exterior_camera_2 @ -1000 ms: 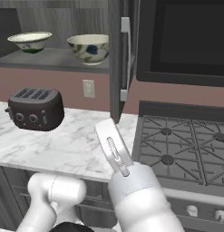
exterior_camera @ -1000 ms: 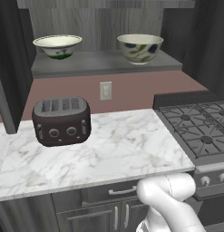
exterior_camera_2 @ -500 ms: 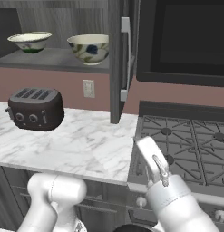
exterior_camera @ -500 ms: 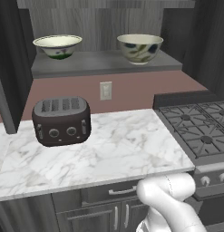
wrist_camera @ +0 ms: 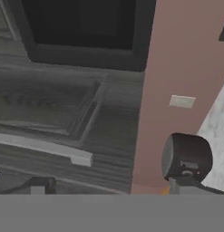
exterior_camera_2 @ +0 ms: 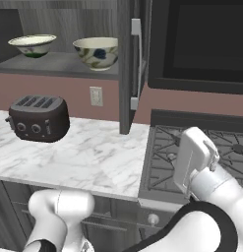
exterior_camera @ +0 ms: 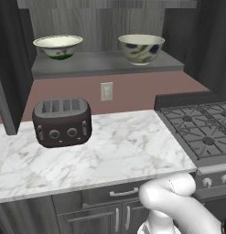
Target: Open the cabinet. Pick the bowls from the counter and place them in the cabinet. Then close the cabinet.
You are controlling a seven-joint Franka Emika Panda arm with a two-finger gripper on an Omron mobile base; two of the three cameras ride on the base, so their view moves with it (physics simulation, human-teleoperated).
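Now the cabinet (exterior_camera_2: pixel 126 64) stands open, its right door (exterior_camera_2: pixel 135 59) swung out edge-on with its silver handle (exterior_camera_2: pixel 136 64) showing. The white worktop (exterior_camera: pixel 110 151) holds a dark toaster (exterior_camera: pixel 62 121). The two bowls sit on the cabinet shelf (exterior_camera: pixel 105 64), the bigger bowl (exterior_camera: pixel 141 48) to the right and the smaller bowl (exterior_camera: pixel 58 46) to the left, well apart. The hand (exterior_camera_2: pixel 194 160) has dropped lower and moved right over the stove (exterior_camera_2: pixel 201 152) since a moment ago. It is wide open and holds nothing.

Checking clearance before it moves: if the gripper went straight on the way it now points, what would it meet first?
Probably the open cabinet door, which sits dead ahead in the hand view; depth is unclear.
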